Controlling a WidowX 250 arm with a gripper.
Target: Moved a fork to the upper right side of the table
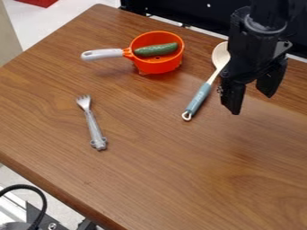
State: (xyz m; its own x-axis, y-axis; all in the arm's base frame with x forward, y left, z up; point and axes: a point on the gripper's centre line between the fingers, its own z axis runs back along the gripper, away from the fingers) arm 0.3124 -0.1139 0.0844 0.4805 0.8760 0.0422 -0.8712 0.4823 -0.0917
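Observation:
The gripper [253, 102] hangs over the right part of the table, its two fingers spread apart with nothing between them. A silver fork [93, 126] lies on the left half of the wooden table [174, 175], tines toward the back and handle toward the front edge. It is well to the left of the gripper and apart from it.
An orange pot [159, 67] with a white handle stands toward the back, holding a green cucumber [156, 49]. Between it and the gripper lies a cream spoon with a blue-grey handle [199, 98], its upper part close beside the arm. A black cable [43, 202] curves at the lower left.

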